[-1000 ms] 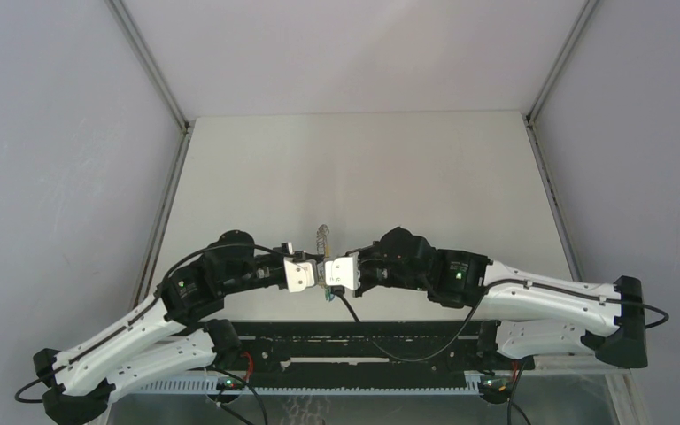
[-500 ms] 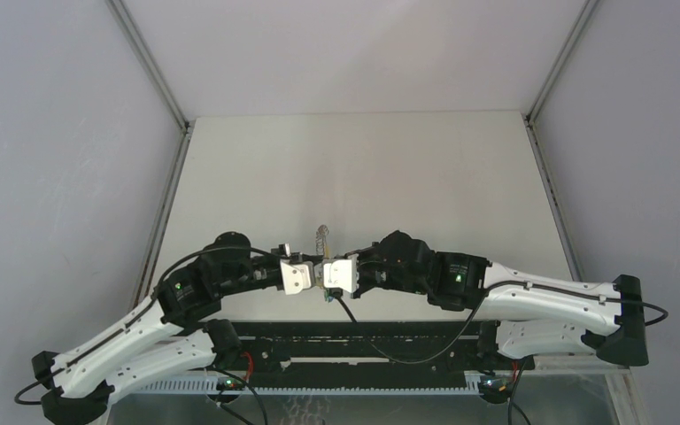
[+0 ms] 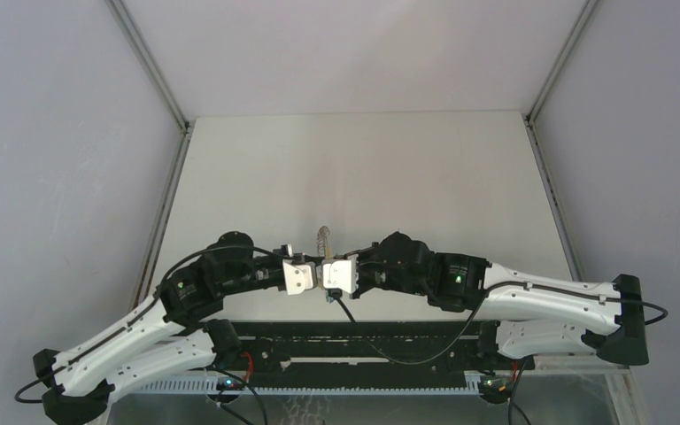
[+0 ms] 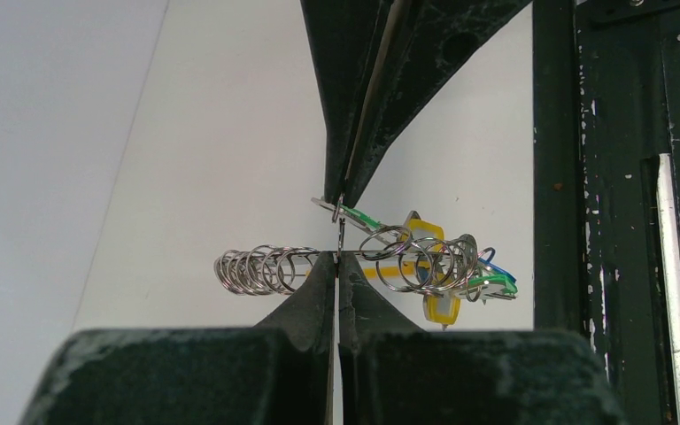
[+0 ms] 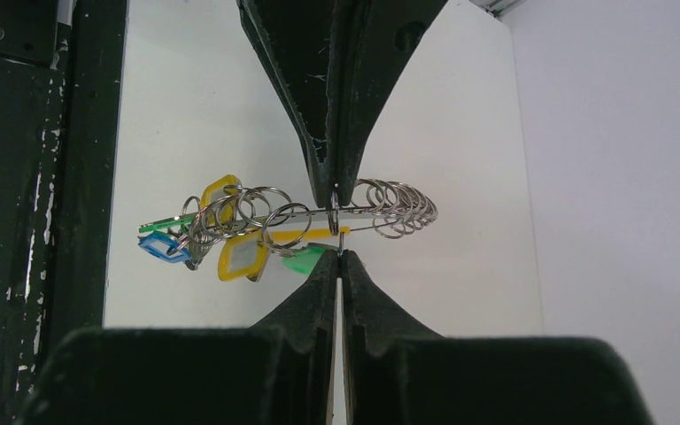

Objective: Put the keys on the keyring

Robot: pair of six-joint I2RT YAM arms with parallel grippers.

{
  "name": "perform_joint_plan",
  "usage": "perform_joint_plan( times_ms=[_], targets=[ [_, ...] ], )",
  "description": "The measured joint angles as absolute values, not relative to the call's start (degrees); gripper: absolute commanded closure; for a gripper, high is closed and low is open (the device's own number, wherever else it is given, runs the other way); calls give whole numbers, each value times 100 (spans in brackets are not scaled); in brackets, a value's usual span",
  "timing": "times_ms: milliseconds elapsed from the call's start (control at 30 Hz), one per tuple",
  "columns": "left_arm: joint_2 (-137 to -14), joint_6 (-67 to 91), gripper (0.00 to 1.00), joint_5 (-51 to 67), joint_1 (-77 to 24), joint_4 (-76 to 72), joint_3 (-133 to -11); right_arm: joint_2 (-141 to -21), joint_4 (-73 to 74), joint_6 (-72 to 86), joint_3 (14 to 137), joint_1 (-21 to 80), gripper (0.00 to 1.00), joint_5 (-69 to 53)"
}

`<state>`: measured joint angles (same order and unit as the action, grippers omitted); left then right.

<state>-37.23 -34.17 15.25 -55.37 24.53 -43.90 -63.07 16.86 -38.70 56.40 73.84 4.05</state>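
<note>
Hardly anything's moved up top, left gripper (image 3: pixel 317 278) and right gripper (image 3: pixel 328 277) tip-to-tip over the tabletop (image 3: pixel 363 168); left wrist: jaws clamped shut on the keyring (image 4: pixel 257 268) mid-air; right wrist: jaws pinching the keyring's wire too, with the coloured keys already on it.

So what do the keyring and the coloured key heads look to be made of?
The keyring looks like bare polished metal: thin silvery wire loops with bright glints. The key heads look like moulded plastic: flat, saturated yellow, green and blue, with a soft sheen; the exact plastic cannot be told.
</note>
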Motion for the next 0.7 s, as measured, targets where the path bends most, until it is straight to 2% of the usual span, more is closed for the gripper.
perform_joint_plan(
  times_ms=[700],
  targets=[
    [-3754,-3535,100,1070,-5756,2453,-4381,-6307,1693,-3865,5640,7397,100,447]
  ],
)
